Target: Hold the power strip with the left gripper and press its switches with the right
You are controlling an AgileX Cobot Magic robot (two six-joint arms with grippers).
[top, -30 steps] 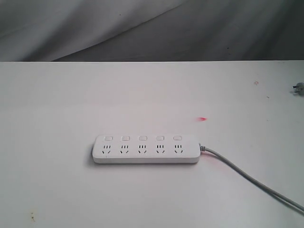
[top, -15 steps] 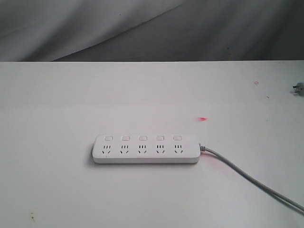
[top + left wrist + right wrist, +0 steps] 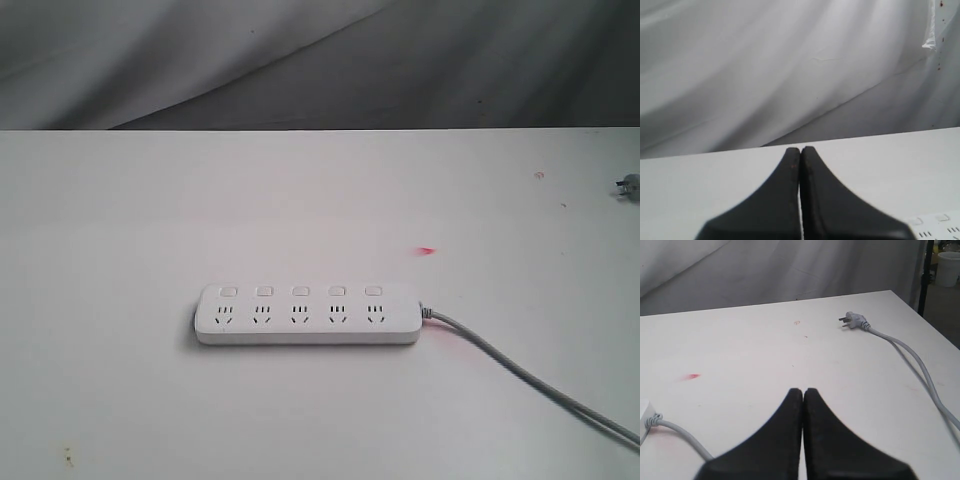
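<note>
— Locating the power strip (image 3: 307,314) first: where does it lie?

— It lies flat on the table (image 3: 150,200), sockets up. It is near the red mark (image 3: 427,250), on the camera side of that mark, and reaches away from it toward the left arm's side. The five switches (image 3: 301,291) form a row along the long edge that faces the red mark. The grey cord (image 3: 520,375) exits the end nearest the red mark. Its plug (image 3: 852,320) rests well apart from the mark, on the right arm's side.

— State of each end effector?

— The left end effector (image 3: 800,150) has its fingers pressed together on nothing. The right end effector (image 3: 803,390) is the same: tips touching, empty. Neither one touches the strip, and neither shows in the exterior view.

— How should the strip handle?

— Judged from its look, it is a light, rigid plastic shell, smooth and low in profile. It probably slides on the table under a sideways push, and the cord may drag on the end nearest the red mark. It does not appear fragile.

— Where to take hold?

— At the rounded end farthest from the red mark, clear of the cord. Open the left fingers and span the narrow width, one finger on each long edge, beyond the last switch. The side walls are shallow, so seat the fingers low against the table. Closed right tips suit a downward press on one switch at a time.
</note>
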